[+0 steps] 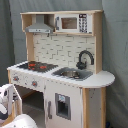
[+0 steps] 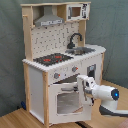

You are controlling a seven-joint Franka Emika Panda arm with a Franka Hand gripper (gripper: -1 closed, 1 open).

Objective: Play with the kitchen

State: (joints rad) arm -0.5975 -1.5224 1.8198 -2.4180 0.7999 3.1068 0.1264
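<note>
The kitchen (image 2: pixel 60 65) stands upright on a wooden bench (image 2: pixel 20 119): white panels, light-wood edges, tiled backsplash. A flat black hob (image 1: pixel 34 65) with red rings sits beside a metal sink (image 1: pixel 72 74) with a curved black faucet (image 1: pixel 85 57). The white claw (image 2: pixel 81 85) is at the oven door (image 2: pixel 65 100); it is shut.

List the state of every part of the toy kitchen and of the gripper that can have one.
oven door: ajar, its top edge tipped out from the front in the second exterior view.
cupboard door: shut.
faucet: upright, spout over the sink.
sink: nothing clearly in it.
hob: bare, red rings showing.
gripper: at the oven door's top edge; shut.
</note>
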